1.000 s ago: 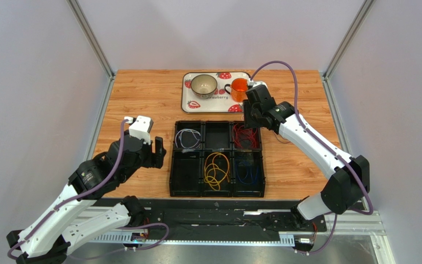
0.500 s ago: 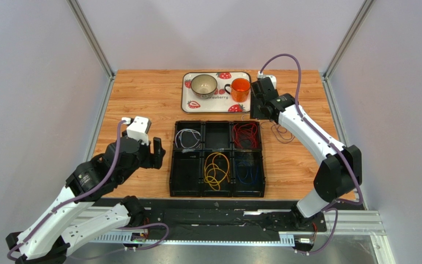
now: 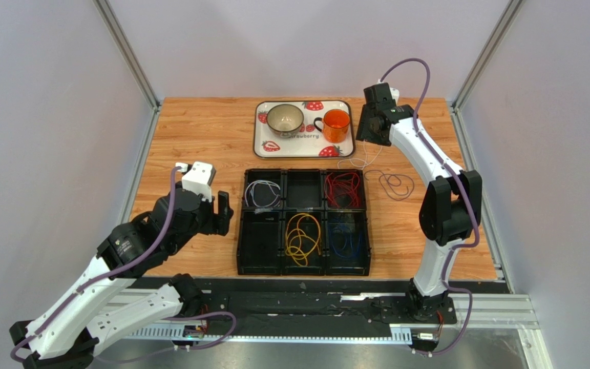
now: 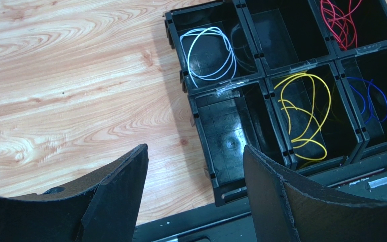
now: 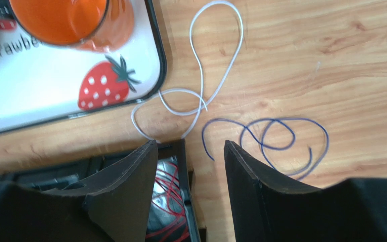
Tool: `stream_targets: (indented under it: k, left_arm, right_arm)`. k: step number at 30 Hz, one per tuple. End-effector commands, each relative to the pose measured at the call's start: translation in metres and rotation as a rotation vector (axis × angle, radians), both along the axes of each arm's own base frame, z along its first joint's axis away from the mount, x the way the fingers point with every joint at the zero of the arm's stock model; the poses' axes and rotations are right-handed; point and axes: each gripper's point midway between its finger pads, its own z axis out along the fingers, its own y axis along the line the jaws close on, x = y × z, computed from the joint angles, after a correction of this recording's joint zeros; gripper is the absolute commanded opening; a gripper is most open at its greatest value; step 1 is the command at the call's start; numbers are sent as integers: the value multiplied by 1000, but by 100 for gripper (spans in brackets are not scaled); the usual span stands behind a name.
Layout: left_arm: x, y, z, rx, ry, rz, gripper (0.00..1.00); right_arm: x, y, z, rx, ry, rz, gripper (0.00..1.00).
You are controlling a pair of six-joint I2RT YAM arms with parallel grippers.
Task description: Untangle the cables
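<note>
A black six-compartment organizer (image 3: 239,231) holds a white cable (image 3: 263,194) at its far left, a red cable (image 3: 343,189) at its far right, a yellow cable (image 3: 303,237) at the near middle and a blue cable (image 3: 348,238) at the near right. A loose white cable (image 3: 360,159) and a loose blue cable (image 3: 396,184) lie apart on the table to the organizer's far right. My right gripper (image 3: 366,134) is open and empty above them, which its wrist view confirms (image 5: 190,151). My left gripper (image 3: 221,211) is open and empty left of the organizer.
A strawberry tray (image 3: 258,131) at the back carries a bowl (image 3: 284,118) and an orange mug (image 3: 336,123), just left of my right gripper. The loose white cable (image 5: 215,65) touches the tray's corner. Two organizer compartments hold no cable.
My right arm has swung back from over the red compartment to beside the mug, uncovering the loose white and blue cables. My left arm has hardly moved.
</note>
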Motion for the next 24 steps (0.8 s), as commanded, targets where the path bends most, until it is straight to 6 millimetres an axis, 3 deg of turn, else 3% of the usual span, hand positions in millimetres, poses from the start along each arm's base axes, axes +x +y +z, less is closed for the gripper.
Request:
stream_targets:
  k: [1, 10, 24]
  left_arm:
    - [4, 0, 1, 6, -8, 7, 77]
    - [3, 1, 2, 1, -13, 9, 77]
    - [3, 0, 1, 4, -10, 7, 77]
  right_arm:
    - [28, 5, 15, 101, -58, -69, 55]
    - [67, -7, -13, 315, -50, -266, 53]
    - [98, -17, -64, 432, -40, -414, 52]
